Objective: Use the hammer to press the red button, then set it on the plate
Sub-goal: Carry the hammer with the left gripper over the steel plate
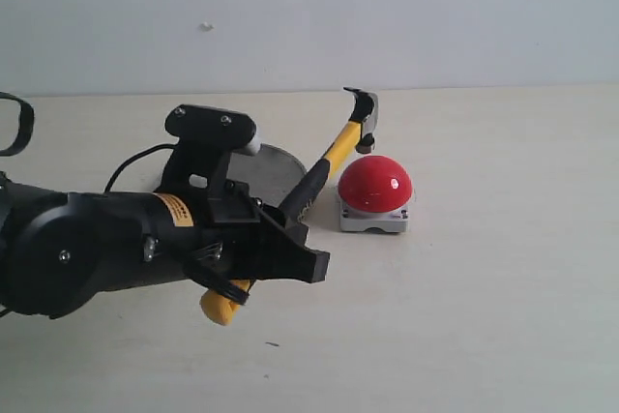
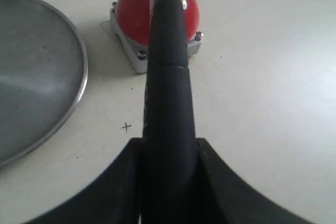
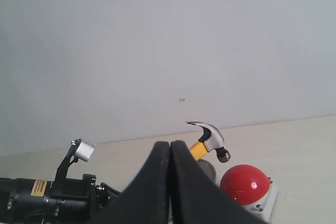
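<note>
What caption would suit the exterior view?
Left end effector holds black-and-yellow claw hammer raised near glossy red dome button, round silver metal plate nearby.

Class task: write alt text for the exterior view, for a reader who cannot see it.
The left gripper holds the hammer by its black handle, head raised beside the red button. The plate lies behind the arm on a pale table.

The hammer (image 1: 339, 147) is black-and-yellow, button (image 1: 375, 184) red, plate (image 1: 278, 166) silver.
</note>
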